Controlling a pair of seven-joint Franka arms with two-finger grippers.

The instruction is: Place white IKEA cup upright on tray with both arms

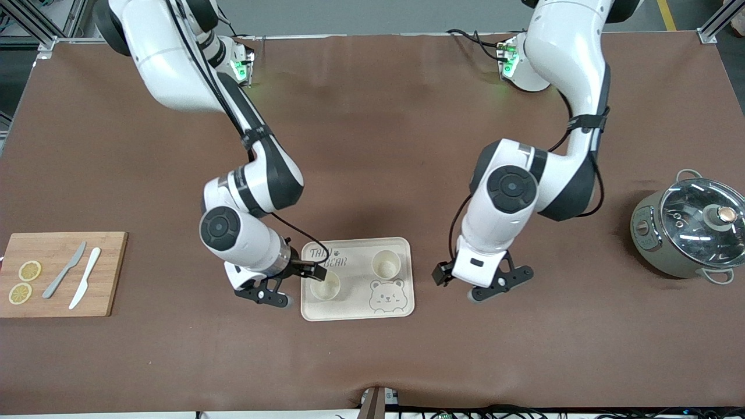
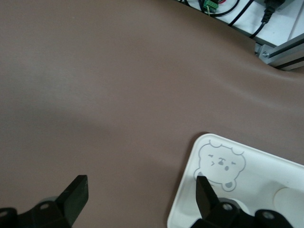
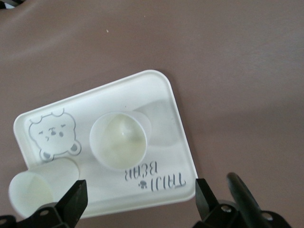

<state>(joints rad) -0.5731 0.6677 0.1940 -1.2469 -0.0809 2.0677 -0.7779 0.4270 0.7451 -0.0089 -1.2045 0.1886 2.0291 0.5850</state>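
The cream tray [image 1: 401,250] printed "TAIJI BEAR" lies near the middle of the brown table. Two white cups stand upright on it: one [image 1: 326,286] [image 3: 118,140] beside the lettering, the other [image 1: 386,263] [image 3: 40,190] beside the bear face [image 1: 387,295] [image 2: 221,164]. My right gripper [image 1: 265,294] [image 3: 140,199] hangs open over the tray's rim [image 3: 180,118] at the right arm's end, nothing between its fingers. My left gripper [image 1: 499,285] [image 2: 140,195] is open and empty over bare table just off the tray's corner [image 2: 190,190] at the left arm's end.
A wooden cutting board [image 1: 110,273] with two lemon slices [image 1: 29,270], a grey knife [image 1: 64,270] and a white knife [image 1: 85,277] lies at the right arm's end. A grey pot with a glass lid [image 1: 692,224] stands at the left arm's end.
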